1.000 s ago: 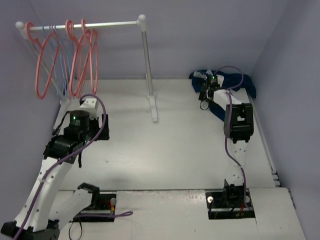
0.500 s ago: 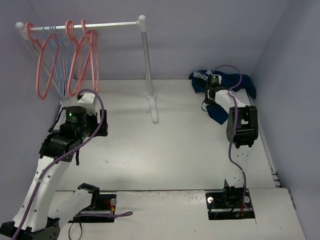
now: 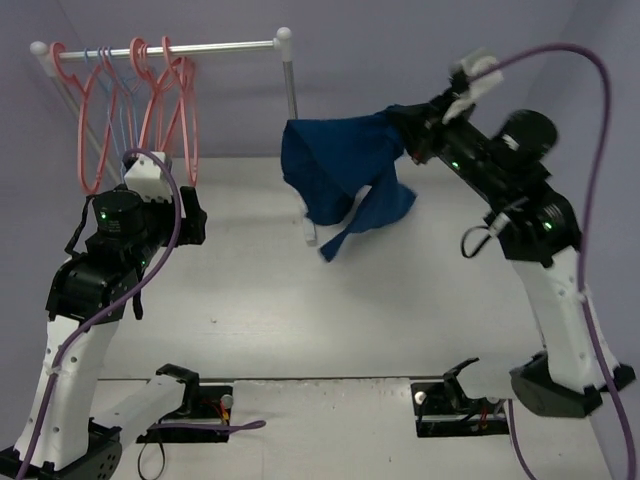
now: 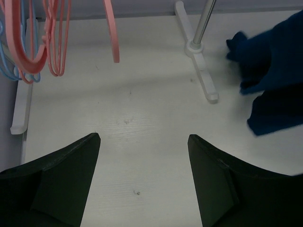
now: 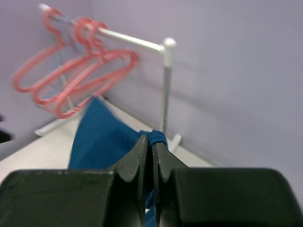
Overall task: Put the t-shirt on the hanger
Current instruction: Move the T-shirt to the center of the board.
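Note:
The dark blue t-shirt (image 3: 340,170) hangs in the air in front of the rack post, bunched at one edge in my right gripper (image 3: 405,135). In the right wrist view that gripper (image 5: 152,139) is shut on a fold of the t-shirt (image 5: 99,137). Salmon-pink hangers (image 3: 165,110) hang on the left end of the rail, and none is held. My left gripper (image 3: 190,222) stands open below them with nothing in it. In the left wrist view it (image 4: 142,137) is over bare table, a pink hanger arm (image 4: 112,33) is ahead, and the t-shirt (image 4: 274,71) is at far right.
The white rail (image 3: 220,46) rests on a post (image 3: 292,120) with a foot (image 3: 308,215) on the table. Thin light-blue hangers (image 3: 115,110) hang among the pink ones. Purple walls close in on the left, back and right.
My right gripper shut on the t-shirt at the far right corner and lifted it up and left to the rack post. My left arm moved up towards the hangers.

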You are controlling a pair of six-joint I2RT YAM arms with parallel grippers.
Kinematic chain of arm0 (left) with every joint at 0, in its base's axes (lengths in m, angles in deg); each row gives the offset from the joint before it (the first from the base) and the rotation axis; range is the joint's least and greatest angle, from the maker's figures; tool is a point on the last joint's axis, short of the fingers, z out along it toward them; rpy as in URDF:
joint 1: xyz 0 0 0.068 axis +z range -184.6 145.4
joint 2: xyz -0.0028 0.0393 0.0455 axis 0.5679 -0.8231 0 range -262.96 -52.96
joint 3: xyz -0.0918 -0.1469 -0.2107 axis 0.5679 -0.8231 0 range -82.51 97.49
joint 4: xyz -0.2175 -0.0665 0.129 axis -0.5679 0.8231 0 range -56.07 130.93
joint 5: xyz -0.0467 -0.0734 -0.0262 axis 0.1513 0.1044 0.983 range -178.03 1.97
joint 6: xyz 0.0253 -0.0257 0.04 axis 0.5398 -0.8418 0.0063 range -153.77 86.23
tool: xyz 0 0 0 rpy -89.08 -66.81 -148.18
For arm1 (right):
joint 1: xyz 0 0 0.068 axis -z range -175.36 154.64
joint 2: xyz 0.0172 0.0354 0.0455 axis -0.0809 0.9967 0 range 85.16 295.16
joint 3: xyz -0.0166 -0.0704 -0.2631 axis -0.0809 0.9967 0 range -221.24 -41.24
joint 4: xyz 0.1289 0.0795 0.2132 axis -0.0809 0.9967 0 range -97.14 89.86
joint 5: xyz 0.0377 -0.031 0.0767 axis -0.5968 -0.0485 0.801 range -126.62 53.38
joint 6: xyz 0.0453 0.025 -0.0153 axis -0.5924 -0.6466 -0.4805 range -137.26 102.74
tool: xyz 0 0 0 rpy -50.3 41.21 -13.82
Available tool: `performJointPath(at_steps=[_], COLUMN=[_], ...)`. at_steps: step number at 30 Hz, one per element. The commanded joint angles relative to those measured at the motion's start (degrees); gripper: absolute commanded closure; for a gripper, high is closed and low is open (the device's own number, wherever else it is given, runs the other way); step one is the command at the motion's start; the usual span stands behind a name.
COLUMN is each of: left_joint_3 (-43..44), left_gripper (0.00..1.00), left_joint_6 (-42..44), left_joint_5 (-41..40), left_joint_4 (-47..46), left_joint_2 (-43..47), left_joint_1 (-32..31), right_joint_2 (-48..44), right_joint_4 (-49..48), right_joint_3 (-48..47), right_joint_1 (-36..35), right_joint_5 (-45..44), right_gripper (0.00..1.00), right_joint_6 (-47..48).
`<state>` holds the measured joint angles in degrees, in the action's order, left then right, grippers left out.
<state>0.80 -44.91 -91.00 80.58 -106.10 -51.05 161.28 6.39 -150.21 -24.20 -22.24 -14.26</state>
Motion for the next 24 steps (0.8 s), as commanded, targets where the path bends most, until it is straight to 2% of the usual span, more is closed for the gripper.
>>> performJointPath(at_steps=[1,6,7,9,14,19,21,24], left_joint_3=[2.0,-1.9,-2.1,-5.8,-13.1,-22.0,-24.7,-27.4], left_gripper=[0.3,0.3,0.3,0.3,0.3,0.31,0.31,0.31], left_joint_6=[-0.3,-1.8,-2.1,-3.7,-8.1,-12.9,-15.3,-18.2], left_joint_5=[0.8,2.3,2.3,4.7,10.3,12.5,12.7,10.4], left_joint_4=[-2.3,-2.4,-2.4,-2.6,-3.7,-7.8,-10.2,-14.9], left_joint_2=[-0.8,0.0,0.0,1.1,3.5,4.0,3.0,1.1], left_joint_1=[-0.3,-0.3,-0.3,-0.3,-0.5,-1.8,-3.2,-9.1], right_joint_2=[-4.6,-12.7,-12.8,-13.5,-16.9,-19.6,-19.1,-18.0], right_joint_4=[-0.3,-0.5,-0.5,-0.7,-2.0,-1.5,-1.1,-0.5], right_joint_3=[6.9,26.3,26.7,36.8,52.5,58.4,59.6,61.4], right_joint_1=[0.5,0.5,0.5,0.5,0.5,0.6,0.6,0.6], right_joint_5=[8.6,0.6,0.5,-0.3,-3.3,-6.9,-8.5,-10.8], right_gripper=[1.0,1.0,1.0,1.0,1.0,0.98,0.91,0.82], right_joint_6=[2.7,3.8,3.8,2.2,-4.7,-8.7,-10.8,-15.1])
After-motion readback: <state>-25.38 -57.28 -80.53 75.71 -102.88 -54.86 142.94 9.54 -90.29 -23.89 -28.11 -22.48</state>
